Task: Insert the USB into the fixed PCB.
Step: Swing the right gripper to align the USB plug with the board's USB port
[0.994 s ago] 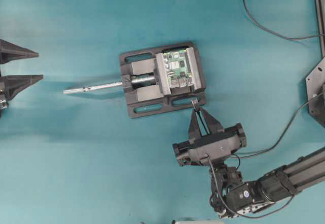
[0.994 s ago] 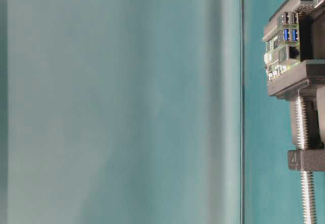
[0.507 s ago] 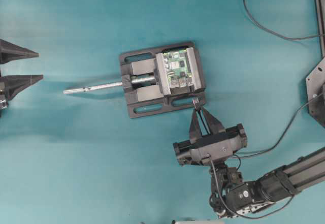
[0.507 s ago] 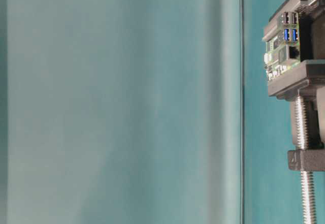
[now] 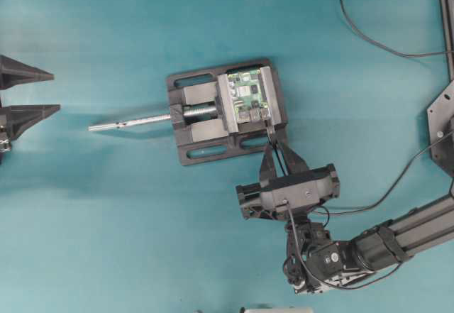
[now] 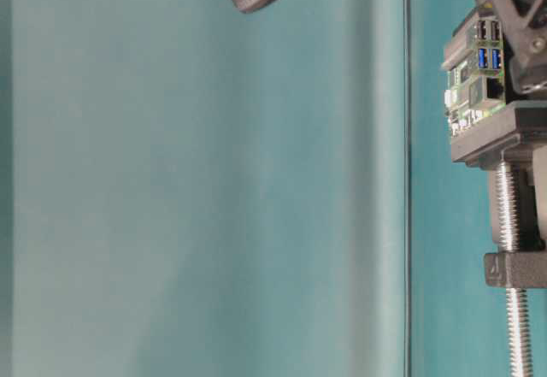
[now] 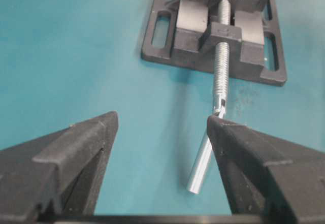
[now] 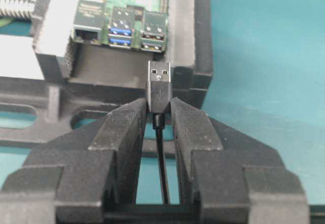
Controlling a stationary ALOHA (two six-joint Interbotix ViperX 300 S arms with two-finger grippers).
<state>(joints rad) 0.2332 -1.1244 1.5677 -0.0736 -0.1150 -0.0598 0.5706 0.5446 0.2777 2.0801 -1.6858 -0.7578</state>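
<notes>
Cable point(image 8: 161, 168) behind USB point(image 8: 158, 84) vanishes between right gripper point(image 8: 157, 113) fingers.

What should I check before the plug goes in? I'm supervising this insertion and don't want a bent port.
1. Right hand shut on the USB: ok.
2. Metal tip points toward the port stack on the fixed PCB: ok.
3. Tip short of the ports, not yet entered: ok.
4. Tip lined up with one port opening: cannot tell; it looks slightly right of the blue pair.
5. Board clamped in the vise: ok.
6. Left hand open and well away from the vise: ok.
</notes>
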